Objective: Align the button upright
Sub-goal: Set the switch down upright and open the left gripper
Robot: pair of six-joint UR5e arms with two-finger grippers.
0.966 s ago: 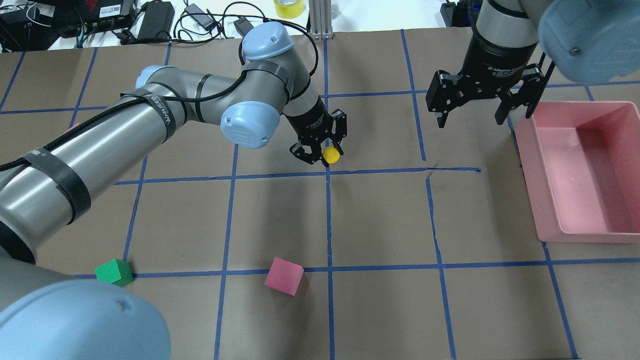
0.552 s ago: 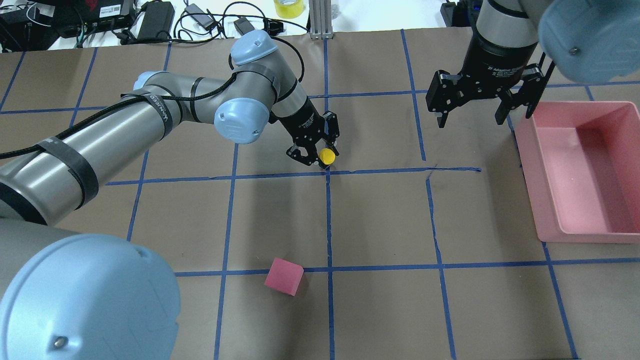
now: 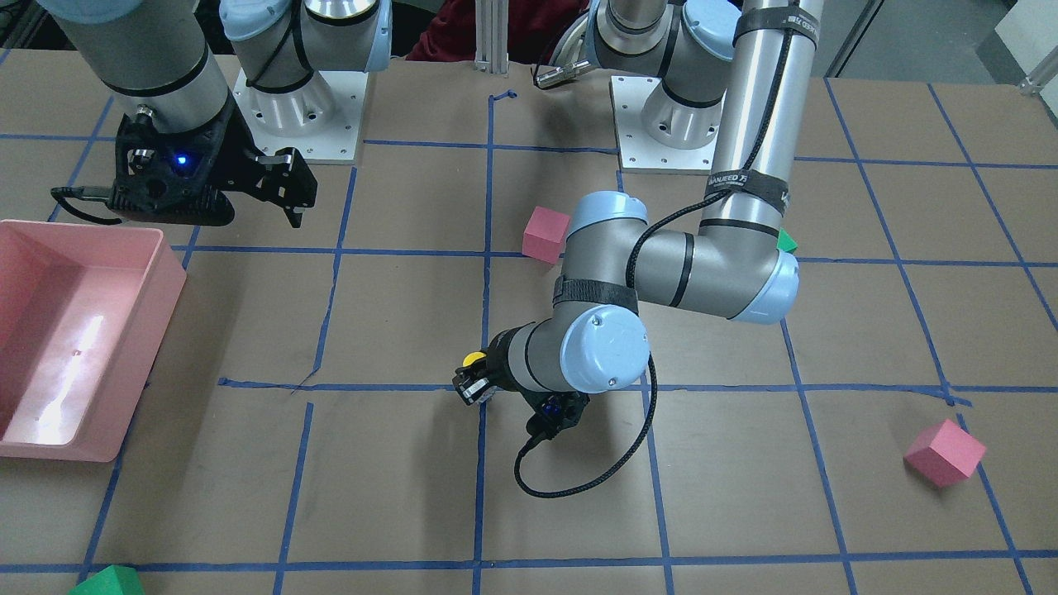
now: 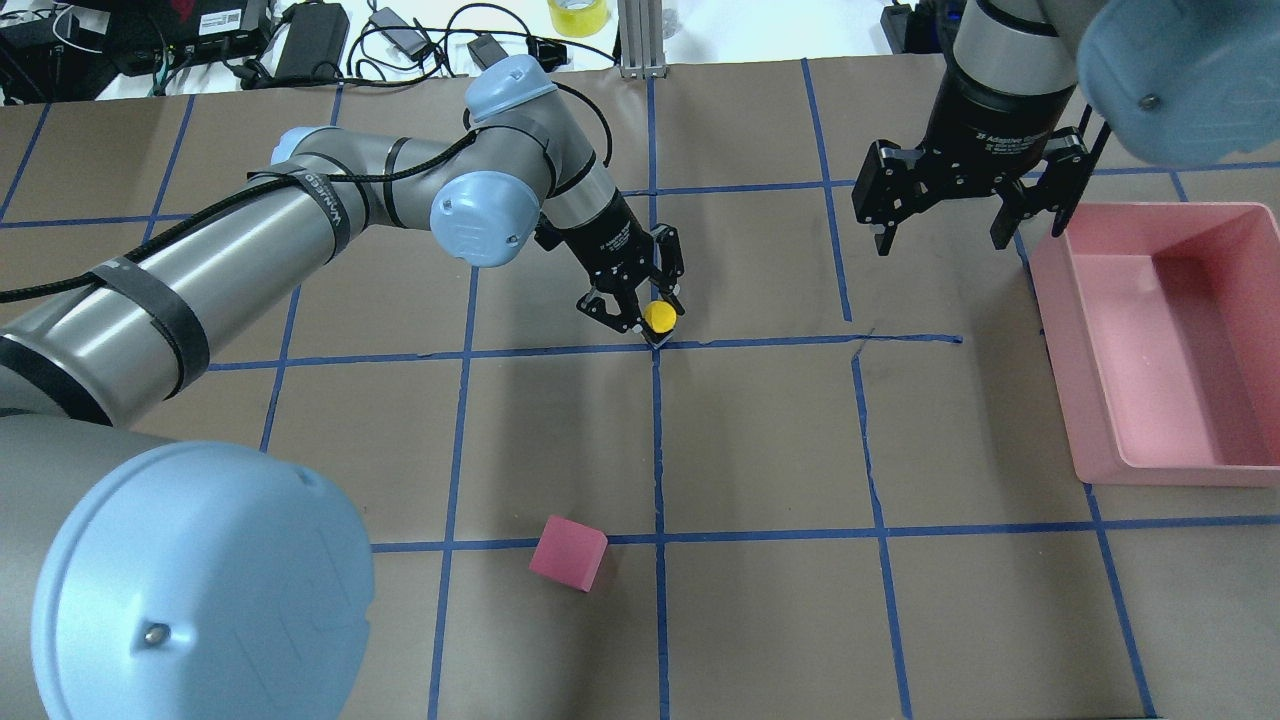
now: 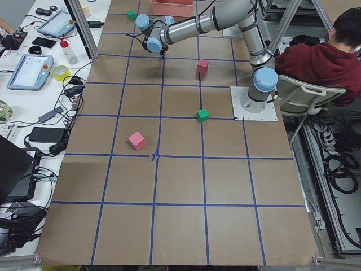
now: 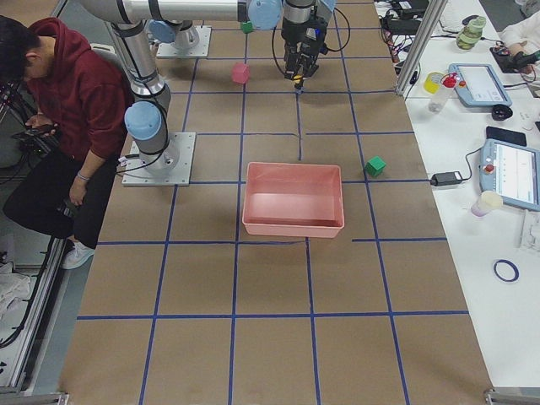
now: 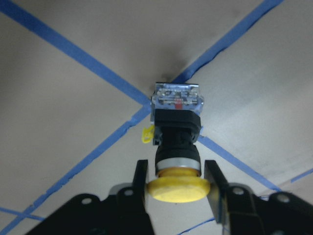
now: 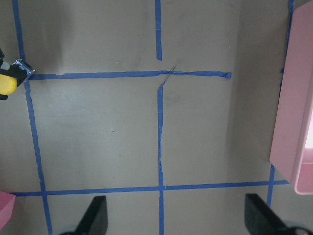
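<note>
**One button, held by its yellow cap**

Start close to the robot. You can see one pink cube (image 4: 568, 552) on the brown table (image 4: 760, 440), just by a blue tape line. A green cube (image 3: 785, 241) peeks out from behind the left arm, so only a bit of it shows.

Next comes the one button (image 4: 659, 317). Its blocky base sits right where two blue tape lines cross, near the middle of the table, and its yellow cap is on top. You cannot tell if it stands fully straight. The left gripper (image 7: 176, 169) is closed on the cap, with one finger on each side.

The right gripper (image 4: 940, 243) hangs above the table with its two fingers spread wide and nothing between them. It is well apart from the button. Just beside it is the one pink bin (image 4: 1100, 350).

Farther out, on your side of the table, there is a second pink cube (image 3: 944, 453) and a second green cube (image 3: 107, 581). That makes two pink cubes and two green cubes.

Now the words. A black strap (image 4: 335, 205) on the left arm reads "WANJEED". The black body above the right gripper reads "2F Adaptive", and the rest is too small to read.
</note>
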